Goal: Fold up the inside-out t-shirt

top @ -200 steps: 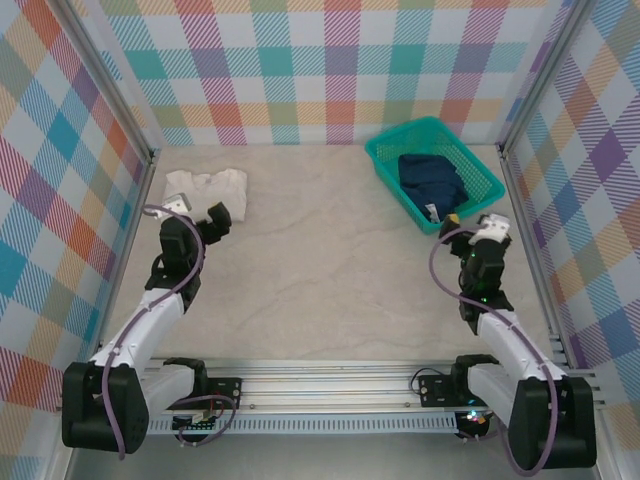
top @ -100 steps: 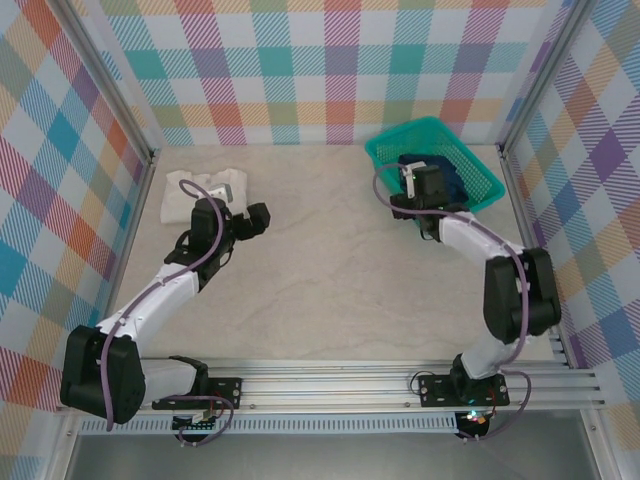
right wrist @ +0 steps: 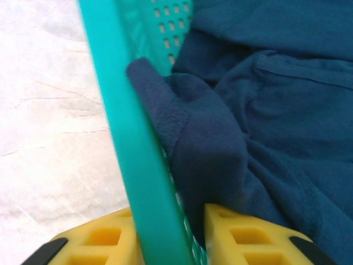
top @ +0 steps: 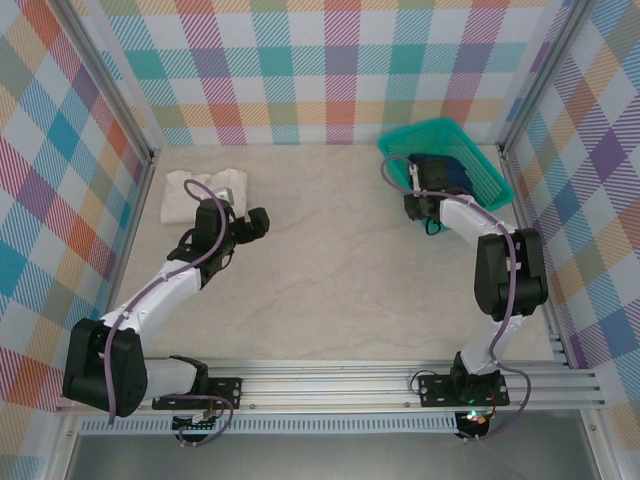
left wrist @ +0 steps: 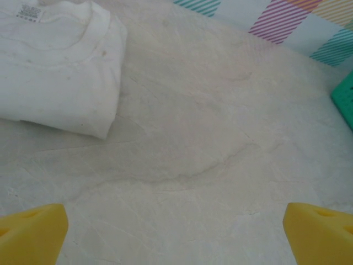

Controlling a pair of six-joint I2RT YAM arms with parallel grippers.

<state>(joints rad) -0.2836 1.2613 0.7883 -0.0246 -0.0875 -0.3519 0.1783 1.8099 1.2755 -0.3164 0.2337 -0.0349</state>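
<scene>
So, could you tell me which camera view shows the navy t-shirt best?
The right wrist view: the navy t-shirt is close up there, folds and seams clear, bunched against the wall of the teal basket. The top external view shows it small, a dark patch in the basket, partly covered by the right arm.

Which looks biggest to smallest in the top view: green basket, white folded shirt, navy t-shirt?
Green basket, largest.
White folded shirt, next.
Navy t-shirt, smallest as seen: bunched in the basket, partly behind the right arm.

End effector [right wrist: 171, 237] straddles the basket wall [right wrist: 121, 110] — seemingly pinching it.
</scene>
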